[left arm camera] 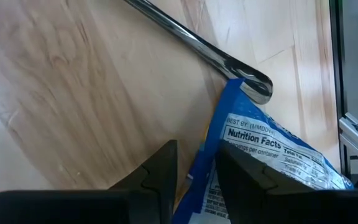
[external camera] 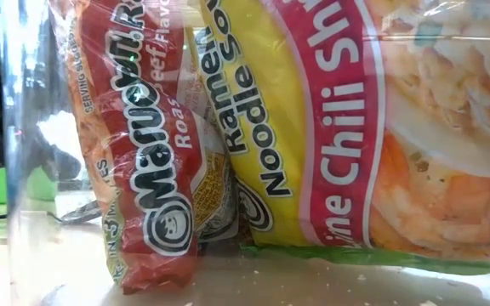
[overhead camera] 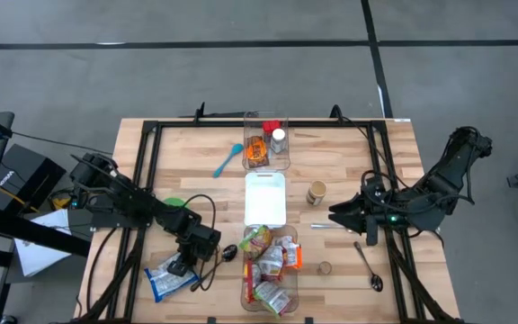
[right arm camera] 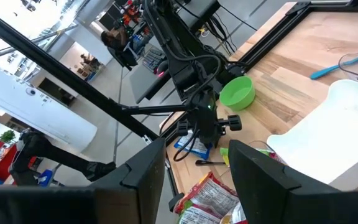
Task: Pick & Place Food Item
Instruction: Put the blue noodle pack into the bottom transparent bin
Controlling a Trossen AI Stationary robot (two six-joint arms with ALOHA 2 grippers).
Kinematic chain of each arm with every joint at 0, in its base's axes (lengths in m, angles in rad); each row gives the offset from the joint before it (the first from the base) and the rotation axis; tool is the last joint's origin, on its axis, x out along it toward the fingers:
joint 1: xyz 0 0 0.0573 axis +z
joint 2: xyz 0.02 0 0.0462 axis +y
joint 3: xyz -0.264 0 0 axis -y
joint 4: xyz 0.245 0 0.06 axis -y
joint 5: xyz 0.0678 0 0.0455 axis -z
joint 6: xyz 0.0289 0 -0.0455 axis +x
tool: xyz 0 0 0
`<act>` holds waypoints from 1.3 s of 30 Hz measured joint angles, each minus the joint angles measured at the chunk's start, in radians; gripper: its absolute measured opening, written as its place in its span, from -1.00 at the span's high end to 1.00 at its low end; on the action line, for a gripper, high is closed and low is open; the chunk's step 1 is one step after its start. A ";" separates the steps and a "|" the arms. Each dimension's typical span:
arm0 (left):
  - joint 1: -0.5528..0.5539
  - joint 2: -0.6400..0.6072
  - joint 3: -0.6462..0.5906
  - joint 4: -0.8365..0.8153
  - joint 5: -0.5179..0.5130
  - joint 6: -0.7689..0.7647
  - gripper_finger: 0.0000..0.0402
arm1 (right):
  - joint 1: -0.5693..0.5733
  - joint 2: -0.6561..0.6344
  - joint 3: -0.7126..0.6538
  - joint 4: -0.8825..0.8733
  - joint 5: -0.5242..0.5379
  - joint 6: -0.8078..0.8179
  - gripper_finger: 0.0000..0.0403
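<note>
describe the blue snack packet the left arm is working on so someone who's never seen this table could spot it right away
Start at the clear bin of noodle packets at the table's near edge, then look to its left. The blue packet lies flat on the wood there, under the left end effector, whose fingers straddle its edge. It is the only blue wrapper lying outside a bin, showing a white Nutrition Facts panel.
</note>
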State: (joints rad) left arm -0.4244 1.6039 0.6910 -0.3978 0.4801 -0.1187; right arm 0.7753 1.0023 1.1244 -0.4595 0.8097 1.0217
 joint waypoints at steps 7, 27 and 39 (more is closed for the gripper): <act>0.000 0.001 0.000 -0.006 -0.006 0.007 0.63 | 0.000 0.000 0.000 0.000 0.000 0.000 0.15; 0.063 -0.273 0.022 0.074 0.022 -0.178 1.00 | 0.000 0.000 0.000 0.003 -0.001 0.000 0.15; 0.079 -0.492 0.117 0.205 -0.004 -0.219 1.00 | 0.000 0.000 0.000 0.000 -0.001 -0.004 0.15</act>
State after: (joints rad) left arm -0.3454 1.1120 0.8080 -0.1924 0.4763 -0.3382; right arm 0.7753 1.0023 1.1244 -0.4599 0.8089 1.0178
